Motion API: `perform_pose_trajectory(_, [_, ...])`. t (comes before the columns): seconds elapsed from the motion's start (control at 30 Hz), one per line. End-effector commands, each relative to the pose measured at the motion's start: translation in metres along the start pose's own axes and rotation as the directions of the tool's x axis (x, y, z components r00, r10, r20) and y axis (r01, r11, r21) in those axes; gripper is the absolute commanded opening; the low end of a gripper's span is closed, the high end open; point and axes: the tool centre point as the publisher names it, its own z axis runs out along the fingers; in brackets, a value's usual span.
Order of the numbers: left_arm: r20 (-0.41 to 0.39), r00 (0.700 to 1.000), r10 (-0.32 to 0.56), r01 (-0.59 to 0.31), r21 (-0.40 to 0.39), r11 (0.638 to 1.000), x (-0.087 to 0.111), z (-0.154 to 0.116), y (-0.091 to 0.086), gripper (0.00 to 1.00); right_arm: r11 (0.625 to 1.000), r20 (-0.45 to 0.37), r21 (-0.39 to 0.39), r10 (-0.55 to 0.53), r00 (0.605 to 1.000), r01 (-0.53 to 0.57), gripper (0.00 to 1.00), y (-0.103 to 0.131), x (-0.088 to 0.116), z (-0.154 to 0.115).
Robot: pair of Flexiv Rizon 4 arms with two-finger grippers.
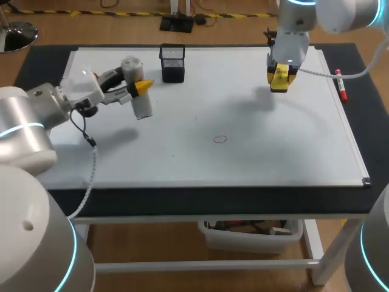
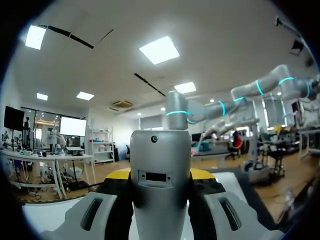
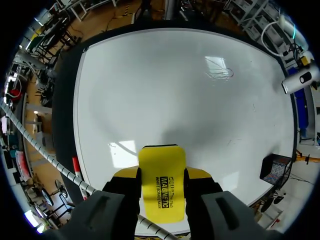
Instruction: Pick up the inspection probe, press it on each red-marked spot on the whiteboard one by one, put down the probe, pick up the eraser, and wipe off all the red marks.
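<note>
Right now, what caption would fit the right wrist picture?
Right tool gripping the yellow eraser above the whiteboard.

Robotics lab test bench.
2 grey robot arms with cyan light rings, my left arm [image 1: 24, 125] and right arm [image 1: 346, 15], flank a black table [image 1: 182, 198] topped by a whiteboard [image 1: 255, 155], mesh holder [image 1: 172, 62] and red marker [image 1: 342, 87].

Silver-white left arm [image 1: 24, 121] and right arm [image 1: 293, 36] bore cyan joint rings and white braided cables [image 1: 92, 164]; left gripper [image 1: 143, 87] and right gripper [image 1: 279, 80] had yellow tips.
</note>
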Motion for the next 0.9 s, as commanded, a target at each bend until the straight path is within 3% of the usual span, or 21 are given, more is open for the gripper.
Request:
perform_pose_trajectory(0.03, [-0.086,0.996,-0.024,0.023,-0.016,1.000,0.010,0.022,0.008,0.00,1.000,-0.003,0.000,-0.003,1.000,0.003,0.00,-0.001,0.001,-0.001])
perform_pose_trajectory(0.2, [-0.181,0.982,-0.063,0.061,-0.017,0.998,0.032,0.046,0.015,0.00,1.000,-0.003,0.000,-0.003,1.000,0.003,0.00,-0.001,0.001,-0.001])
perform_pose_trajectory(0.57, [-0.393,0.910,-0.134,0.127,-0.045,0.991,0.073,0.105,0.047,0.00,1.000,-0.003,0.000,-0.003,1.000,0.003,0.00,-0.001,0.001,-0.001])
perform_pose_trajectory(0.9, [-0.486,0.856,-0.179,0.177,-0.049,0.983,0.091,0.133,0.062,0.00,1.000,-0.003,0.000,-0.003,1.000,0.003,0.00,-0.001,0.001,-0.001])
